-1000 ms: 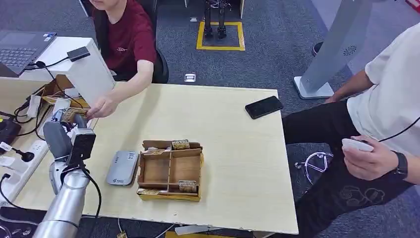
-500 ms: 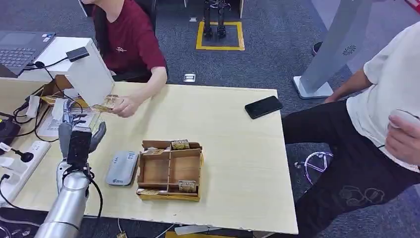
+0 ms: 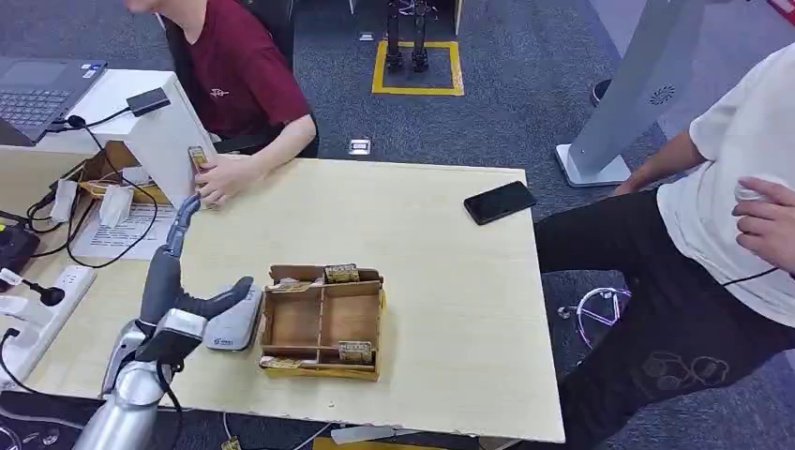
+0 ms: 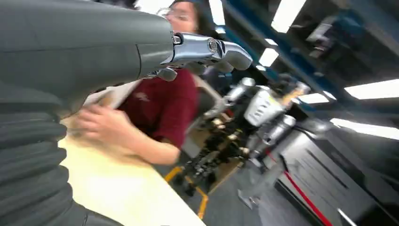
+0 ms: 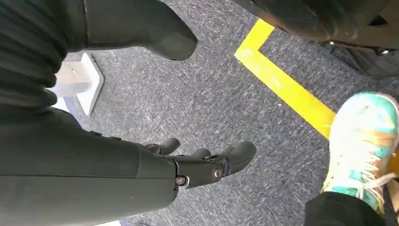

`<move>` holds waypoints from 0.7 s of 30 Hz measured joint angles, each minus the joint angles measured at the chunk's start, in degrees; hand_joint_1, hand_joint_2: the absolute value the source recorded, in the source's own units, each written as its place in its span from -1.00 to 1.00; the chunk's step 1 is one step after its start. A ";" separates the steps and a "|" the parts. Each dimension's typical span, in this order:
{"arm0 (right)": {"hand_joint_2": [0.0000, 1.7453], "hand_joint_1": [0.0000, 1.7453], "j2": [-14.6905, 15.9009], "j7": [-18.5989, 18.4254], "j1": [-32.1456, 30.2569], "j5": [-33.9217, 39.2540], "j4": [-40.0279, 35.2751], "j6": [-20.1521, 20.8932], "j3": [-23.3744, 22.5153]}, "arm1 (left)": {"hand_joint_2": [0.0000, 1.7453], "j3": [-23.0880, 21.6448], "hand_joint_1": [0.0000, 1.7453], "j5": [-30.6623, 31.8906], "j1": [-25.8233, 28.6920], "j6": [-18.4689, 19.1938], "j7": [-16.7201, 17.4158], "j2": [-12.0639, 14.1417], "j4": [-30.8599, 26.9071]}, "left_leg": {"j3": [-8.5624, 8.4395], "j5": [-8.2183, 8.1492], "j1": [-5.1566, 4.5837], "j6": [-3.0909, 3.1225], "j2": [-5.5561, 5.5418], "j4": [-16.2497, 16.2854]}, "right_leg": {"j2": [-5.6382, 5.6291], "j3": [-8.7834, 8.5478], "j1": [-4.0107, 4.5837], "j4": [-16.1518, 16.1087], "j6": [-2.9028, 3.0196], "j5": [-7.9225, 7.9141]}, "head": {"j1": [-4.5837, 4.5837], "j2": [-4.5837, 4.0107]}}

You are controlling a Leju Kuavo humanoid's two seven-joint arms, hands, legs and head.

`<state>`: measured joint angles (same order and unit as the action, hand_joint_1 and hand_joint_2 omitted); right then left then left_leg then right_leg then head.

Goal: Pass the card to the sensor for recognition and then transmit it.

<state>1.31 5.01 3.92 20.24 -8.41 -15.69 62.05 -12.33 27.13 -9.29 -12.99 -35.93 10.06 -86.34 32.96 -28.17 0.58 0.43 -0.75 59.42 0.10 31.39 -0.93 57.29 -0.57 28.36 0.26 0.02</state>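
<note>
Over on the near left part of the wooden table (image 3: pixel 431 225), the left hand (image 3: pixel 178 281) is hovering with its fingers spread wide and nothing in them, thumb sticking out toward the grey card sensor (image 3: pixel 232 319) that's lying flat just beside it. Right next to the sensor the wooden compartment box (image 3: pixel 323 323) is sitting with a few small gold cards along its edges. As for the card (image 3: pixel 198 157), the person in the dark red shirt (image 3: pixel 239 75) is holding it at the far left edge of the table, up against the white stand (image 3: pixel 164 141). Down by the grey carpet, the right hand (image 5: pixel 202 165) is hanging empty, fingers loosely curled and apart. A black phone (image 3: pixel 500 202) is lying toward the far right side of the table.
</note>
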 joint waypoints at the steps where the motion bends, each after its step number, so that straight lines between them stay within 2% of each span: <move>1: 1.00 -1.00 0.02 0.02 0.04 0.00 0.00 0.00 0.00 | 1.00 -1.47 -1.00 3.44 0.55 -1.84 0.04 0.11 -1.30 | 0.00 0.00 0.00 0.00 0.01 0.00 | -0.01 0.00 0.00 0.00 0.00 0.00 | 0.02 -0.02; 5: 1.00 -1.00 0.02 -0.18 0.14 -0.53 0.00 0.24 0.02 | 1.00 -6.67 -1.00 16.42 1.37 -11.79 2.10 1.60 -3.16 | 0.00 0.00 0.00 0.00 0.01 0.00 | -0.01 0.00 0.00 0.00 0.00 0.00 | 0.00 -0.02; 8: 1.00 -1.00 0.02 -0.83 0.57 -0.92 0.00 0.94 0.09 | 1.00 -9.59 -1.00 26.60 1.23 -19.94 6.19 2.75 -2.66 | -0.01 0.00 0.00 0.00 0.01 0.00 | -0.01 0.01 0.01 0.00 0.00 0.00 | 0.02 0.00; 10: 1.00 -1.00 0.02 -1.01 0.80 -1.03 0.00 1.03 0.13 | 1.00 -11.19 -1.00 27.86 1.12 -21.57 7.17 3.28 -1.94 | -0.02 0.00 0.01 0.00 0.02 0.00 | -0.01 0.01 0.01 0.00 0.01 -0.01 | 0.02 0.00; 16: 1.00 -1.00 0.04 -1.20 1.02 -1.05 0.00 1.03 0.17 | 1.00 -13.94 -1.00 28.49 0.54 -22.31 8.09 3.82 0.12 | -0.01 0.00 0.00 0.00 0.01 0.00 | -0.01 0.01 0.00 0.00 0.01 0.00 | 0.00 0.00; 21: 1.00 -1.00 0.04 -1.38 1.27 -1.46 0.00 1.11 0.46 | 1.00 -17.15 -1.00 31.38 -0.38 -24.85 10.49 3.65 4.12 | -0.01 0.00 0.00 0.00 0.02 0.00 | -0.03 0.01 0.00 0.00 0.00 -0.01 | 0.02 -0.02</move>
<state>1.36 3.63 5.19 18.77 -8.41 -14.58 62.51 -29.49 58.51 -9.67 -37.84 -25.44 13.70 -82.22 32.95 -28.17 0.57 0.43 -0.73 59.42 0.07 31.41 -0.93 57.28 -0.57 28.35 0.28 0.00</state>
